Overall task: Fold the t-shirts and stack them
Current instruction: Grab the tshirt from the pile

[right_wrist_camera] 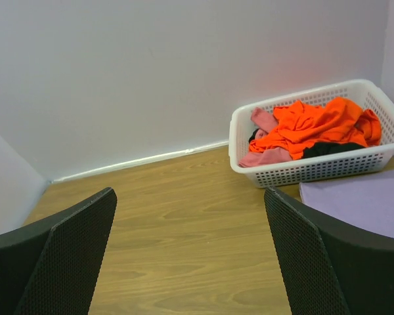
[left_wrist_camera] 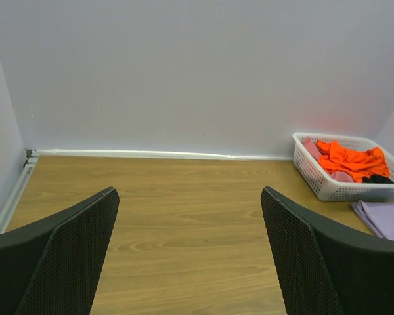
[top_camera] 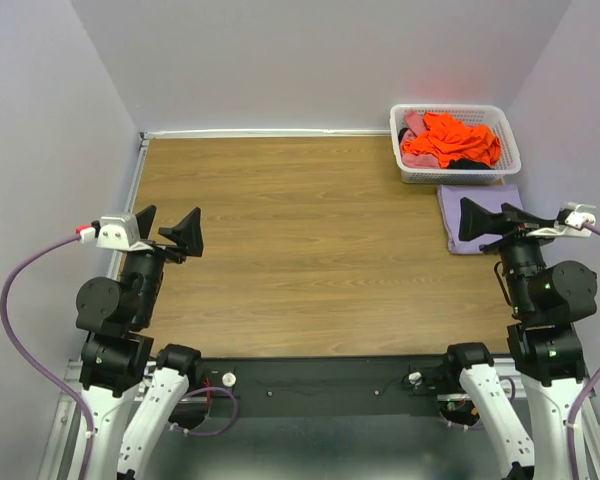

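A bright orange t-shirt lies crumpled in the white basket at the back right, over a dusty pink shirt and a bit of black cloth. They also show in the right wrist view: orange shirt, pink shirt, black cloth. A pale lavender t-shirt lies folded flat on the table just in front of the basket. My right gripper is open and empty above its near part. My left gripper is open and empty at the table's left side.
The wooden table is walled on the back, left and right. The basket and the lavender shirt show at the right of the left wrist view. A black rail with the arm bases runs along the near edge.
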Robot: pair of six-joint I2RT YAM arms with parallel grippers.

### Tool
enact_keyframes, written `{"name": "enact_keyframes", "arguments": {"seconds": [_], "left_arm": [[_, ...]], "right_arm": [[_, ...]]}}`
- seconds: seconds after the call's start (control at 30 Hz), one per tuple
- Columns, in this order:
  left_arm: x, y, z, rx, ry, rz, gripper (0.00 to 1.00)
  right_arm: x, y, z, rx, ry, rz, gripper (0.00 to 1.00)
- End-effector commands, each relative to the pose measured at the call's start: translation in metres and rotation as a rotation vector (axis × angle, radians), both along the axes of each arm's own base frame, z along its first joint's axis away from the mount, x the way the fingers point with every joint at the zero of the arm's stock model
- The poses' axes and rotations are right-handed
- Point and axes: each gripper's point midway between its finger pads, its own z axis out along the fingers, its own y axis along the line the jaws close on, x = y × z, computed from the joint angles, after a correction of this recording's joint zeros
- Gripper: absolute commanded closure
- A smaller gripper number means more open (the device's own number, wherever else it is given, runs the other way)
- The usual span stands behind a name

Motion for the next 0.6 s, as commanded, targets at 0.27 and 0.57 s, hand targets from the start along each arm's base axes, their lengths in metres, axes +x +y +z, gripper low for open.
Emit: {"name": "enact_keyframes", "arguments": {"seconds": [0.27, 0.57], "left_arm": [[-0.005, -0.003, -0.019, -0.040, 0.041, -0.016, 0.03], [-0.013, -0.024, -0.030, -0.112, 0.050, -0.125, 0.03]], "right_arm": [[0.035, -0.019, -0.037, -0.003, 0.153, -0.125, 0.00], [0.098, -0.042, -0.068, 0.036, 0.342, -0.306, 0.00]]}}
